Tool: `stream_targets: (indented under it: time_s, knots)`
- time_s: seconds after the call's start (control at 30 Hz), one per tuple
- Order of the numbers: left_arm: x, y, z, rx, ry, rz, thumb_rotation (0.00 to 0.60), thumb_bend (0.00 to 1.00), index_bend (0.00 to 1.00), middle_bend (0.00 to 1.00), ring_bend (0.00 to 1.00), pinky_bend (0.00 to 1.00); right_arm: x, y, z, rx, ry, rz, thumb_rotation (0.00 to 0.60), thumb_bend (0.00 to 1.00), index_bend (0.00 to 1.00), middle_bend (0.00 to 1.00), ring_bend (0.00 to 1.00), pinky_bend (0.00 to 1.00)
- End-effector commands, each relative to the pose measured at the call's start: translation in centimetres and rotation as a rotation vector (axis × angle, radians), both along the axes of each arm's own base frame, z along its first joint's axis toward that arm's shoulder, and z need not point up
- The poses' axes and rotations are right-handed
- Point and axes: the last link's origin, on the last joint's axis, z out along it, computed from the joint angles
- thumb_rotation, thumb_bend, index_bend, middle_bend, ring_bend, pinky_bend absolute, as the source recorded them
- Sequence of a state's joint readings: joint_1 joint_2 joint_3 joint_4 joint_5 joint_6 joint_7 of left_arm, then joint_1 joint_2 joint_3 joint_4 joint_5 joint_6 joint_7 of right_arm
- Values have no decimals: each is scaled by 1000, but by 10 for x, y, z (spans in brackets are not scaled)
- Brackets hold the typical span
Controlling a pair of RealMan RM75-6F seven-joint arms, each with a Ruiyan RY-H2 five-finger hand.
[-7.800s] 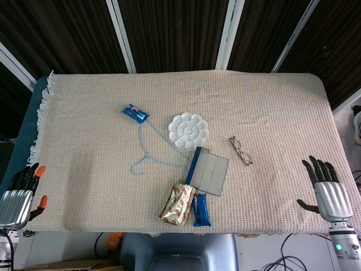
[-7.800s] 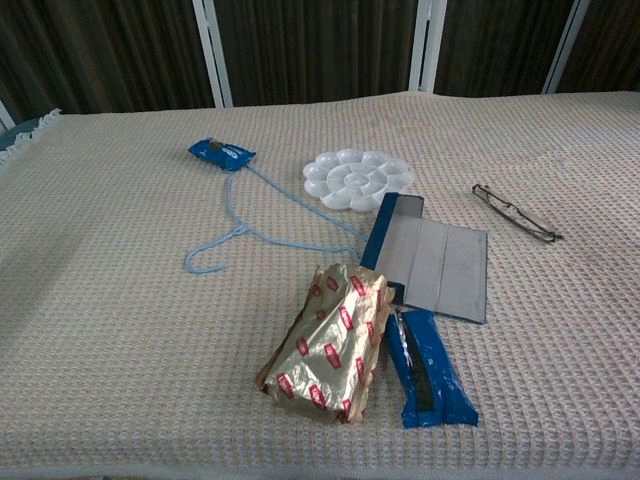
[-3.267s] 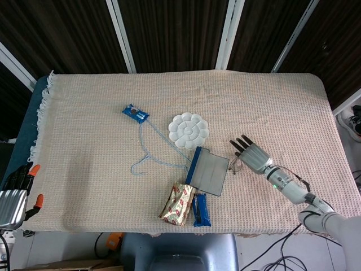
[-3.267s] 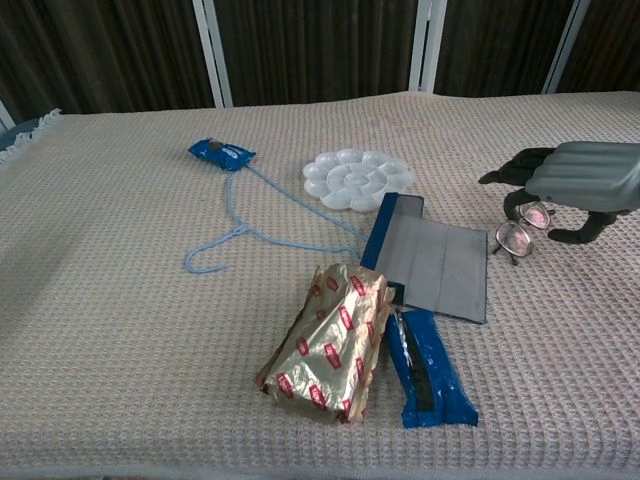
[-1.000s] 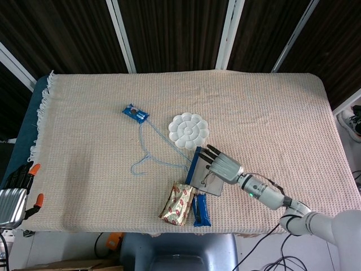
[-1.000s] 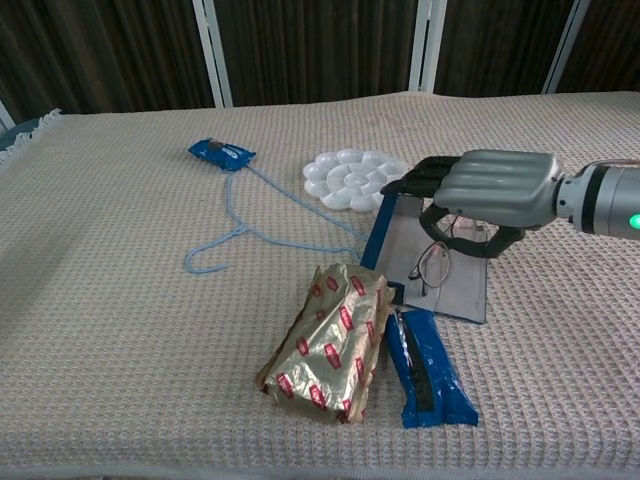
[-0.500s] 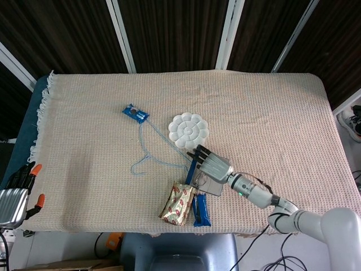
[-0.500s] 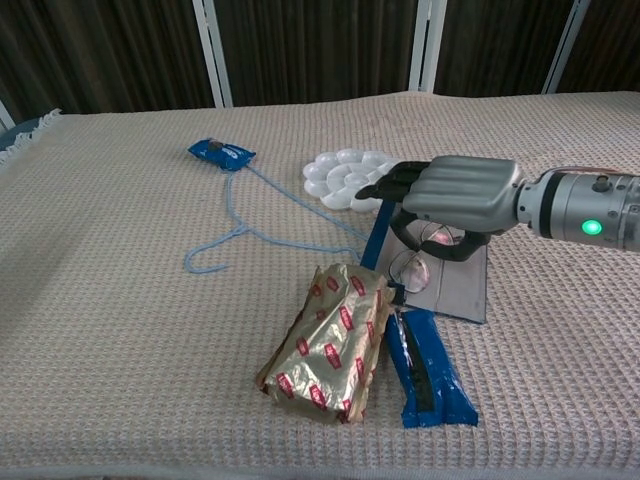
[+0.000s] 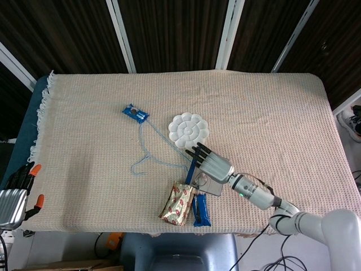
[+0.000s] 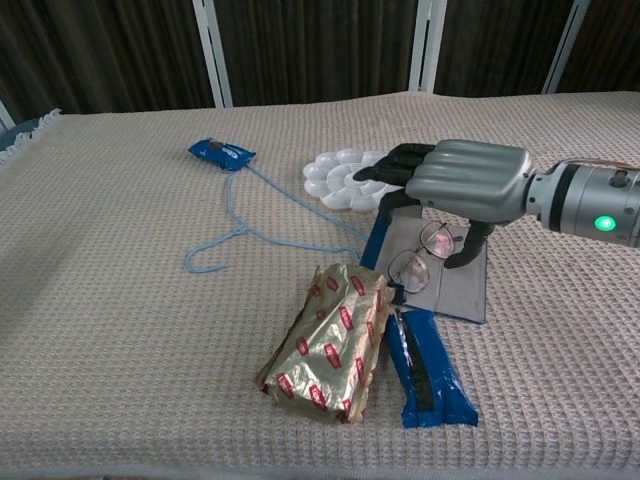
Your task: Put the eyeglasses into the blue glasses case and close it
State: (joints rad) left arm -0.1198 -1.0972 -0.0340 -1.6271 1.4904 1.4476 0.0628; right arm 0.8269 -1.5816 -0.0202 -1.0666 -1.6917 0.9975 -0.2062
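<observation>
Background: dark wall panels split by slanting white bars stand behind the desk (image 9: pixel 293 113), which is covered by a beige waffle-weave cloth (image 9: pixel 84 130) with a fringe on its 9 o'clock edge.
Blue glasses case: the blue glasses case (image 10: pixel 440 272) lies open and flat just to the 5 o'clock side of the cloth's middle, grey lining up, its blue spine along the 9 o'clock edge.
Eyeglasses: the eyeglasses (image 10: pixel 422 254) lie on the grey lining, lenses towards the 8 o'clock corner of the case, partly under the right hand.
Right hand: the right hand (image 10: pixel 462 185) hovers palm down over the case, fingers (image 10: pixel 385 168) spread apart and reaching towards 10 o'clock over the spine and the palette's near rim, thumb down beside the glasses; it holds nothing, though whether the thumb touches the frame cannot be told.
Left hand: the left hand (image 9: pixel 17 195) sits off the desk at the 8 o'clock corner in the head view, fingers straight and apart, nothing in it.
Palette: a white flower-shaped paint palette (image 9: pixel 188 130) lies at 12 o'clock from the case.
Hanger: a light-blue clothes hanger runs from a small blue packet (image 10: pixel 220 153) at 10 o'clock towards the case.
Wrappers: a gold-and-red foil packet (image 10: pixel 328 340) and a blue snack wrapper (image 10: pixel 428 372) lie side by side at 6 o'clock from the case, the foil one to the 9 o'clock side.
</observation>
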Motion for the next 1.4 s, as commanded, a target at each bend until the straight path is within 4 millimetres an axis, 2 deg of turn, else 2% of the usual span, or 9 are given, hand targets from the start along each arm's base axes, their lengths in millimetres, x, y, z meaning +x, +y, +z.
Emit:
stream_targets:
  time_s: [0.03,0.37,0.77,1.4]
  knots:
    - [0,0,0,-2,0,0,600,431,0,0,7,142,-6,3,7,-21,-19,7,600,209,433,0,0,0]
    - [0,2,-1,-6,0,4,600,430,0,0,12,144,-6,-10,3,-56,-31,-18,600,188,323,0,0,0]
    - [0,2,-1,-9,1,5,600,432,0,0,13,144,3,-13,-10,-48,-36,-16,600,184,323,0,0,0]
    - [0,0,1,-16,-8,-6,600,432,0,0,12,145,33,-27,-36,-54,-43,-9,600,184,328,0,0,0]
